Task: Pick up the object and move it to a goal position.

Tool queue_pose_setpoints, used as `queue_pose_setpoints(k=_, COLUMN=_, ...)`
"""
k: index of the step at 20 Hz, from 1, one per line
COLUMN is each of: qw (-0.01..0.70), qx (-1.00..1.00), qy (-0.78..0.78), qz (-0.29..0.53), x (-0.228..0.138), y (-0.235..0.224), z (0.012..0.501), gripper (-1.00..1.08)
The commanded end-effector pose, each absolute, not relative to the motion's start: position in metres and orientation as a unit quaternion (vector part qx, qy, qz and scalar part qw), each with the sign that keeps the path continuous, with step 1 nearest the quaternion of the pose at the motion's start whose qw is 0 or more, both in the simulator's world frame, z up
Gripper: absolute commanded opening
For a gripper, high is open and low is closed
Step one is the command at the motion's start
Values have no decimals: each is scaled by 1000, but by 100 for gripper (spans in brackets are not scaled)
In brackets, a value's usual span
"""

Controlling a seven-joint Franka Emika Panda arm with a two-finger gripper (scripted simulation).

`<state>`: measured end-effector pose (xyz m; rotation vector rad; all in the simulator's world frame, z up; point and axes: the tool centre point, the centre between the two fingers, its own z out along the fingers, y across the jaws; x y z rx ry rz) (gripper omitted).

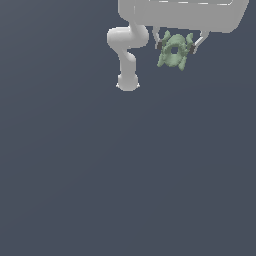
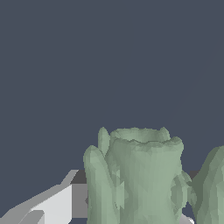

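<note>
One object [image 1: 174, 51], pale green and knobbly with a dark central hole, sits between the two fingers of the white tool [image 1: 175, 47], which is clenched on it from either side. Dark finger pads [image 1: 160, 45] press its flanks near the exterior view's top edge. The object appears lifted off the plain grey bench [image 1: 125, 175], so the pick-up step looks done and the carry to the goal is judged to be in hand. No goal marker is visible; the next move calls for a steady transfer with the grip kept firm. From the wrist view the object [image 2: 140, 175] shows a lumpy, ribbed wall with a ragged upper rim, beside one pale finger [image 2: 52, 205]. The arm [image 1: 127, 55] stands just beside the tool.
</note>
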<state>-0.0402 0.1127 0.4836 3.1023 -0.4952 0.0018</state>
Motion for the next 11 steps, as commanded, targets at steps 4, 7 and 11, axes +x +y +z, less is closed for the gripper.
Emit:
queue_pose_setpoints(k=4, qw=0, qx=987, qy=-158, qz=0, x=-39, y=117, z=500, gripper=-100)
queue_pose_setpoints(k=7, qw=0, qx=987, qy=-158, qz=0, x=-38, y=118, z=505, gripper=-100)
queue_pose_setpoints(k=11, qw=0, qx=987, qy=-158, qz=0, x=-37, y=118, z=506, gripper=-100)
